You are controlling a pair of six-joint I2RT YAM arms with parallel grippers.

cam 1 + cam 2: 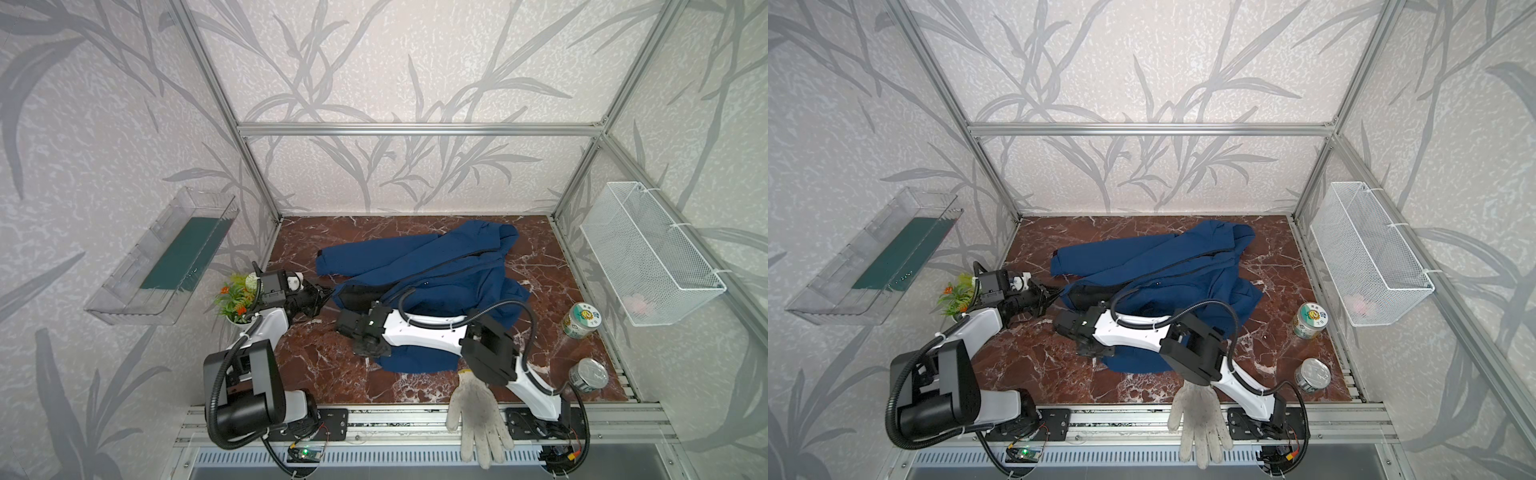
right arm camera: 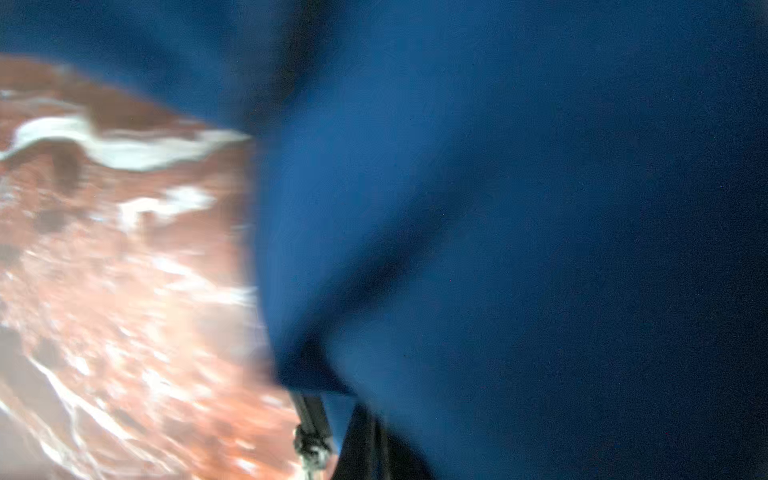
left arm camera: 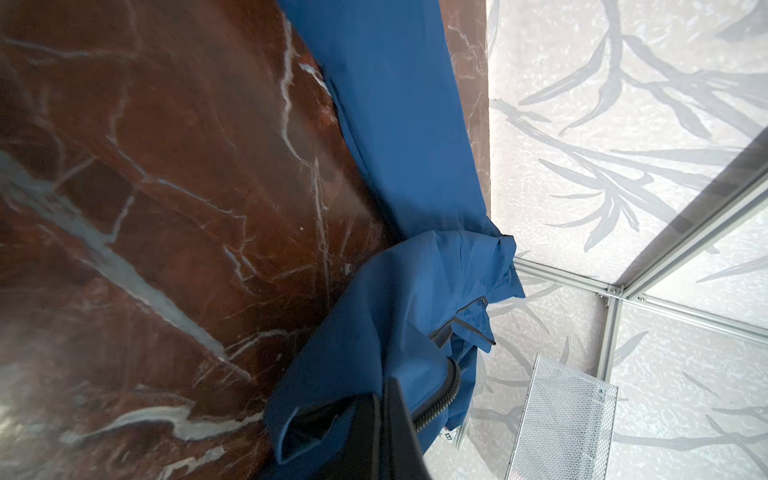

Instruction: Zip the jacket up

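The navy-blue jacket (image 1: 436, 266) (image 1: 1163, 266) lies crumpled across the middle of the red marble table, one sleeve stretched to the left. My left gripper (image 1: 326, 296) (image 1: 1054, 296) sits at the jacket's left edge, where black lining shows. In the left wrist view its jaws (image 3: 386, 415) are shut on jacket (image 3: 395, 124) fabric beside the black front zipper (image 3: 440, 395). My right gripper (image 1: 368, 347) (image 1: 1094, 347) points down at the jacket's near-left hem. The blurred right wrist view shows it (image 2: 370, 440) shut on blue fabric (image 2: 498, 208), with a dark zipper end (image 2: 309, 432) beside it.
A white knit glove (image 1: 478, 419) lies over the table's front edge. Two cans (image 1: 582, 320) (image 1: 588, 374) stand at the right. A small potted plant (image 1: 235, 299) is behind the left arm. A wire basket (image 1: 648, 253) and a clear tray (image 1: 166, 257) hang on the side walls.
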